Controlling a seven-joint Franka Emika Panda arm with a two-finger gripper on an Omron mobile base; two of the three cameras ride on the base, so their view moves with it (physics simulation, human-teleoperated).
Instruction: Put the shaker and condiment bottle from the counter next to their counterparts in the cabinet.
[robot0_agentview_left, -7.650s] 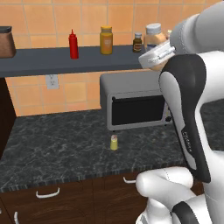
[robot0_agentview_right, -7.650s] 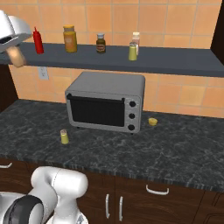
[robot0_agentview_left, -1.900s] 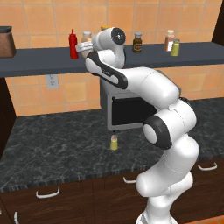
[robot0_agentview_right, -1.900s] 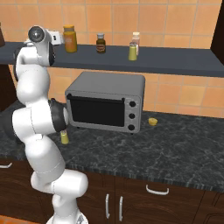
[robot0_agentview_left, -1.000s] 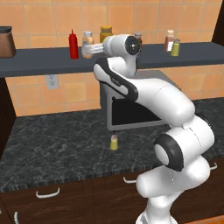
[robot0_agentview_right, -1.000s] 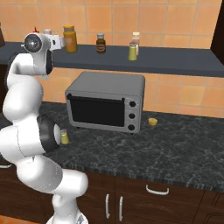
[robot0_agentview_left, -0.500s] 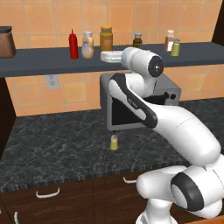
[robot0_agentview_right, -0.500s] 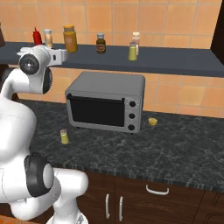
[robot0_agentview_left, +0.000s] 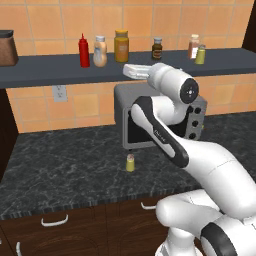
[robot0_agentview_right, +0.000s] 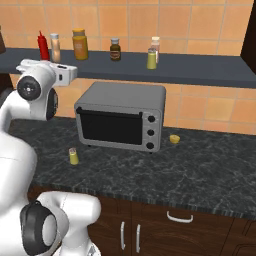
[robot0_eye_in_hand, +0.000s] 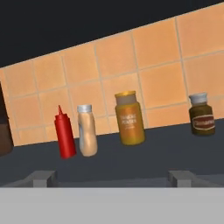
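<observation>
On the shelf (robot0_agentview_left: 45, 75), going from the left, there is a brown canister (robot0_agentview_left: 7, 48), then the red bottle (robot0_agentview_left: 84, 51), and just beside it the peach bottle (robot0_agentview_left: 100, 51) with a pale cap, standing upright. Next come the mustard jar (robot0_agentview_left: 121, 46), a small dark jar (robot0_agentview_left: 157, 48), and near the right end the pink shaker (robot0_agentview_left: 193, 46) with a yellow-green shaker (robot0_agentview_left: 200, 54) beside it.

The gripper (robot0_eye_in_hand: 111, 177) is released and holds nothing; its fingers (robot0_eye_in_hand: 41, 178) stand wide apart, in front of the shelf edge.

Below, on the counter (robot0_agentview_left: 65, 170), the tiny shaker (robot0_agentview_left: 130, 162) stands upright in front of the toaster oven (robot0_agentview_right: 120, 121). A small yellow thing (robot0_agentview_right: 174, 139) lies right of the oven.
</observation>
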